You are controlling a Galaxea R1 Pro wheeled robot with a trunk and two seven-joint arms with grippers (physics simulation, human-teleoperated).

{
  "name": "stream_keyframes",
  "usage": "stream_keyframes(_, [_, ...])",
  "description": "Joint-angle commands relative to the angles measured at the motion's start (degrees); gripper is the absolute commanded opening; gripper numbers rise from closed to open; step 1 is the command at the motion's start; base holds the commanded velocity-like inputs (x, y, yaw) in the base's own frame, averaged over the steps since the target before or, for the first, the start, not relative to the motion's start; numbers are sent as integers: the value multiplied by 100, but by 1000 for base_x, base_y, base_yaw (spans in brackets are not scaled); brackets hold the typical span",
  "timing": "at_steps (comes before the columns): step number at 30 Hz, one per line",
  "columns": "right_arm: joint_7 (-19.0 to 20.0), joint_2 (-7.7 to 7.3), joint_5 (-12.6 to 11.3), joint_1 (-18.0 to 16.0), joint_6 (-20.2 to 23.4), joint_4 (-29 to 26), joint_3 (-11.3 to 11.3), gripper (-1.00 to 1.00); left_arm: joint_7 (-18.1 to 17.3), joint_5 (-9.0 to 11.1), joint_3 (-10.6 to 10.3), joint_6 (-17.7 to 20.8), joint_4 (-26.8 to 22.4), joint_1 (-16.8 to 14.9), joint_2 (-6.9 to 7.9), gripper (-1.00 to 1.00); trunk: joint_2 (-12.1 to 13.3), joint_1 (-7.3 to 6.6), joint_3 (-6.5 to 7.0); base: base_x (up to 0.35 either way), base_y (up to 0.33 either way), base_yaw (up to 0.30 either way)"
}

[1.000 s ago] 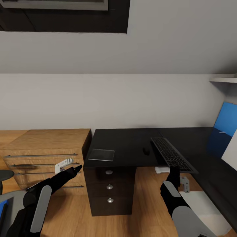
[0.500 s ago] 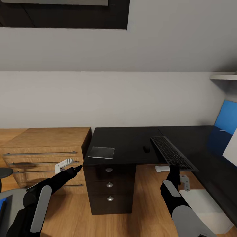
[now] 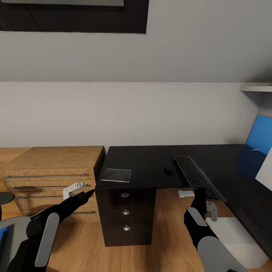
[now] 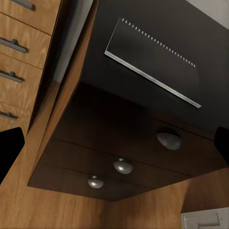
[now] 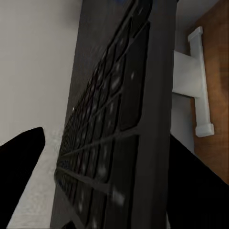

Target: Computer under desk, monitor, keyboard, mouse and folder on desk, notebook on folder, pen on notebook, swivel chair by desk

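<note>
The right gripper (image 3: 201,196) is closed on the near end of the keyboard (image 3: 197,177), which slants out over the near edge of the black tabletop (image 3: 147,162), its far end above the surface and its near end past the edge; the right wrist view shows the keyboard frame (image 5: 143,119) between the two dark fingers, so the hold is at one end only; the likely trouble is that this end grip lets the long board pivot or slip, dropping onto the wood floor (image 3: 170,223), or that a swing to the left knocks the small black mouse (image 3: 168,171) lying just beside it; a push toward the far right could also meet the white edge of the monitor (image 3: 264,170); the left gripper (image 3: 81,190) hangs in front of the light wood drawer unit (image 3: 49,166) holding nothing, though how far its fingers are parted cannot be told; counted: one keyboard, one mouse, one notebook (image 3: 116,175) lying flat at the near left corner, three knobs on the black drawers (image 4: 124,152), and a sliver of the swivel chair (image 3: 5,211) at the far left
</note>
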Motion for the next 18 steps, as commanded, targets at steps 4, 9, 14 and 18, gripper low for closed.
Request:
stream_keyframes(4, [63,0,-60,-5,-6,0,-21,100,18,45,11,33,-5,-5,-5,100,-3,0,-6,0,0,0])
stream_keyframes(9, [67,-5,-60,-5,-7,0,-21,100,18,45,11,33,-5,-5,-5,100,-3,0,-6,0,0,0])
stream_keyframes(14, [72,-12,-60,-5,0,0,-21,100,17,45,17,33,-5,-5,-5,100,-3,0,-6,0,0,0])
stream_keyframes(18, [76,-14,-60,-5,2,0,-21,100,18,45,20,22,-2,-5,-5,100,-3,0,-6,0,0,0])
